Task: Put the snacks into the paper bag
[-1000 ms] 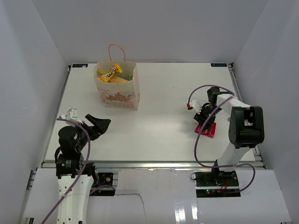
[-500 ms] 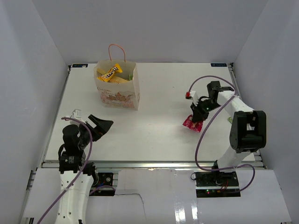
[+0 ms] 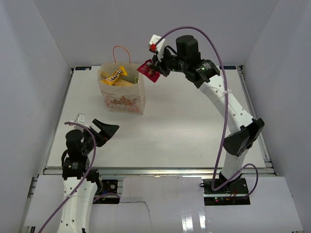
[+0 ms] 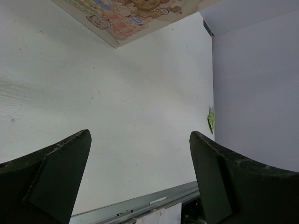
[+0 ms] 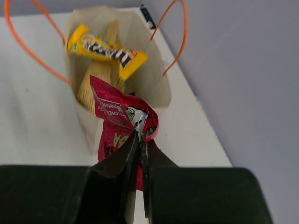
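Left wrist alone shows a small green packet (image 4: 211,119) (left gripper (image 4: 140,135) splayed wide). Right gripper (image 5: 140,144) pinches a crumpled red-pink foil pouch (image 5: 114,114).

White table (image 3: 180,128) here: the paper bag (image 3: 122,99) stands upright toward its far left corner, and a small green packet (image 4: 211,119) lies by the right edge.

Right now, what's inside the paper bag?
On top, the yellow candy packet; under it, the gold chip bag; a green sliver by the right wall. Anything deeper is covered.
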{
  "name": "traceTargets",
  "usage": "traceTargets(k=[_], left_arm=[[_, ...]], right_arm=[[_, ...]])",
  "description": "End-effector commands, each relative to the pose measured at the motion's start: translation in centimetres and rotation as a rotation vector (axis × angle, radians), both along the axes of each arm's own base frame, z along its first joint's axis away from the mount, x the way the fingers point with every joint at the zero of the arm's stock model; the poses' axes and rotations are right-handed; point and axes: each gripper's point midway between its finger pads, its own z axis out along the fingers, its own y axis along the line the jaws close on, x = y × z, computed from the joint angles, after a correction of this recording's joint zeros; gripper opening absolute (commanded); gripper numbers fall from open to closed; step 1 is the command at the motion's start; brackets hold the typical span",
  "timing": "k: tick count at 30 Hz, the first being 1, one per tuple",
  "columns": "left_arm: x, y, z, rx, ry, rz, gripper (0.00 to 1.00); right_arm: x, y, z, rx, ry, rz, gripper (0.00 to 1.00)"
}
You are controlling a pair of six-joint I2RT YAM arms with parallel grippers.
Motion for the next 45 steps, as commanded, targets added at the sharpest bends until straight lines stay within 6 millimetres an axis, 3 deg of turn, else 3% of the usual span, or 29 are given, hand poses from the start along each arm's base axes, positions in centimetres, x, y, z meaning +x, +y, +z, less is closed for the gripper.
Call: traceTargets(k=[1, 3, 4, 10, 15, 19, 27, 30, 34, 37, 40, 44, 45], left_arm=[[-0.3, -0.3, 0.9, -0.021, -0.028, -0.014, 0.96], [-0.4, -0.4, 1.2, -0.025, -0.035, -0.018, 0.96], [-0.5, -0.4, 1.2, -0.026, -0.031, -0.017, 0.96], [-0.7, -0.5, 1.6, -0.029, -0.042, -0.02, 0.96], [-0.6, -0.4, 1.9, -0.021, -0.05, -0.019, 0.97], [-0.6, -0.4, 1.9, -0.014, -0.054, -0.02, 0.97], [-0.4, -0.4, 2.0, -0.017, -0.064, -0.023, 0.97], [-0.4, -0.5, 1.9, -0.017, -0.066, -0.028, 0.97], [-0.4, -0.6, 2.2, -0.015, -0.075, -0.033, 0.97], [-0.5, -0.6, 2.4, -0.01, -0.084, -0.041, 0.97], [-0.7, -0.7, 2.7, -0.006, -0.093, -0.049, 0.97], [-0.9, -0.7, 3.0, -0.001, -0.108, -0.052, 0.97], [-0.9, -0.8, 3.1, 0.001, -0.111, -0.054, 0.97]], right_arm=[[3.1, 3.5, 3.3, 0.125, -0.093, -0.175, 0.08], [3.7, 4.9, 3.8, 0.168, -0.141, -0.21, 0.08], [3.8, 5.8, 5.6, 0.228, -0.207, -0.226, 0.08], [5.5, 8.1, 6.9, 0.341, -0.305, -0.332, 0.08], [7.3, 9.2, 4.7, 0.333, -0.327, -0.362, 0.09], [7.5, 10.1, 1.6, 0.275, -0.317, -0.352, 0.17], [7.0, 10.1, 0.6, 0.241, -0.333, -0.341, 0.3], [6.8, 10.2, 0.0, 0.224, -0.332, -0.334, 0.39], [6.4, 10.0, 0.4, 0.22, -0.339, -0.324, 0.47], [5.3, 8.9, 3.2, 0.253, -0.351, -0.319, 0.5], [3.8, 7.0, 4.6, 0.262, -0.293, -0.276, 0.5], [1.0, 3.1, 1.9, 0.189, -0.148, -0.199, 0.52], [0.7, 1.6, 0.4, 0.149, -0.113, -0.173, 0.52]])
